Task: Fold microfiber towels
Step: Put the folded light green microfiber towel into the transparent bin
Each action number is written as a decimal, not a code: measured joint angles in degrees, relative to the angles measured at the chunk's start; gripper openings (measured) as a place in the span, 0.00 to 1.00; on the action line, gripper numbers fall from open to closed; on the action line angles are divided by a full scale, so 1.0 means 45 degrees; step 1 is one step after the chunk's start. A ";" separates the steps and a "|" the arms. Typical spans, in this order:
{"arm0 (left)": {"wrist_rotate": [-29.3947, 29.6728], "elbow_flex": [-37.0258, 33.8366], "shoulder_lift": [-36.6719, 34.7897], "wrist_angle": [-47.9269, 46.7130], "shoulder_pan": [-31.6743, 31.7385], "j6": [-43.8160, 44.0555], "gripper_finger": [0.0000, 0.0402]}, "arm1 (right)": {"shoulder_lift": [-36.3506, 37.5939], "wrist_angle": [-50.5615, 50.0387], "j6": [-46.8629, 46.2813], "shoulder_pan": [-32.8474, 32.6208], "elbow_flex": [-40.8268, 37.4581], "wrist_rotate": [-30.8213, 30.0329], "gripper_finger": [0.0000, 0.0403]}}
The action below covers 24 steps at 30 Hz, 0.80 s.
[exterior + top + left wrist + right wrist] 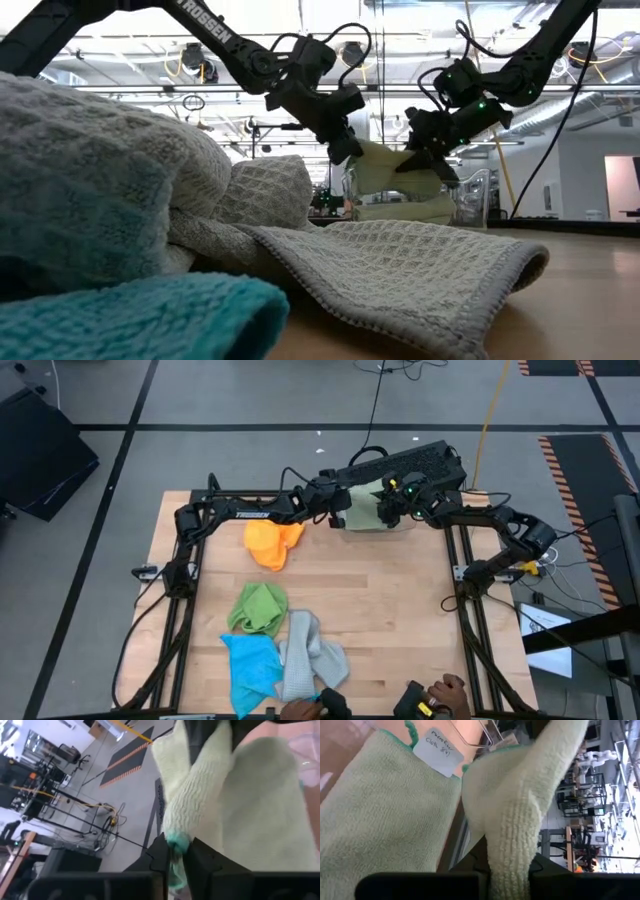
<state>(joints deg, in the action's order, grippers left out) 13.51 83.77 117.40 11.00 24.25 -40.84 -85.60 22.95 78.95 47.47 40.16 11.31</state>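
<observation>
Both my claws are up at the far edge of the table, over the clear bin. My left claw is pinched together on a corner of the pale green towel, and my right claw is clamped on its other end, so the cloth hangs between them. The orange towel lies near the far left corner. The green towel, blue towel and grey towel sit bunched along the near edge.
</observation>
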 joint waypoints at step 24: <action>-0.2190 0.0000 -0.0005 0.0371 0.0004 0.2767 0.13 | -0.0082 -0.1352 0.0565 0.0056 0.0136 0.1234 0.30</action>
<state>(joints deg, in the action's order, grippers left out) 3.66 83.77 117.38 12.67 24.27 -28.39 -85.97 16.86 81.49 47.72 40.77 16.86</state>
